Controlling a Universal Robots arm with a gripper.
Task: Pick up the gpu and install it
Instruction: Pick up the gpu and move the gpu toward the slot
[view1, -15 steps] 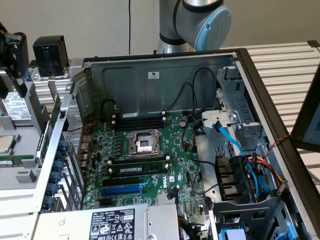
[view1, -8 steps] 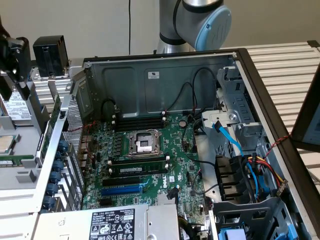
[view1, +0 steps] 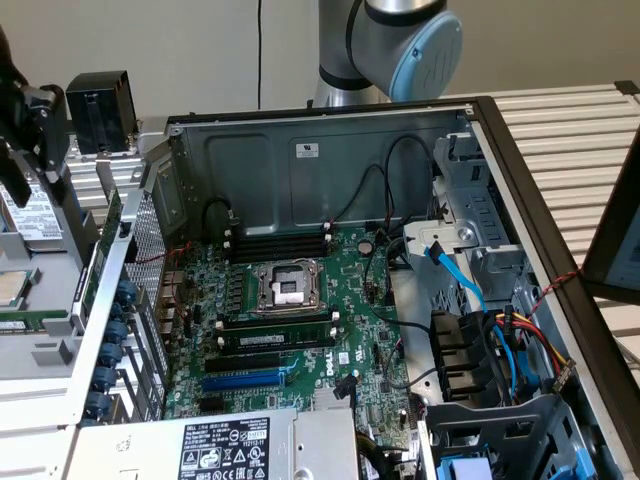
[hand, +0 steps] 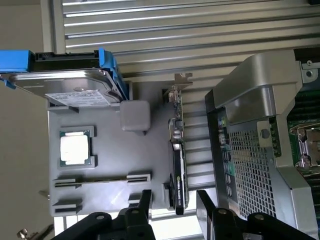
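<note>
1. The step in hand is the approach for the pick. The gpu (hand: 178, 170) is not yet lifted. It stands on edge in a holder along one side of the grey tray (hand: 110, 155), the side next to the computer case (hand: 250, 160), with its metal bracket at the end away from the hand.
2. The hand (hand: 173, 196) is released, with its jaws partly open and nothing between them. One finger stands to each side of the card's line, near the black shroud, and I see no contact.
3. In the exterior view the tray sits at the left edge of the frame. The gpu (view1: 100, 262) shows there as a thin green strip at middle left, between the tray and the case's perforated wall, and the hand hangs in the upper left corner.
4. The hard drive (hand: 75, 87) and the CPU (hand: 75, 148) lie elsewhere on the tray, apart from the card (neither looks to be in the way).
5. As I judge it, a sound pick calls for the fingers centred across the thin card and brought down square. The pads should close on shroud and board, not on the tray's holder.
6. The motherboard (view1: 300, 330) lies open in the middle of the frame, and its blue slot (view1: 245, 380) at lower centre holds no card.
</note>
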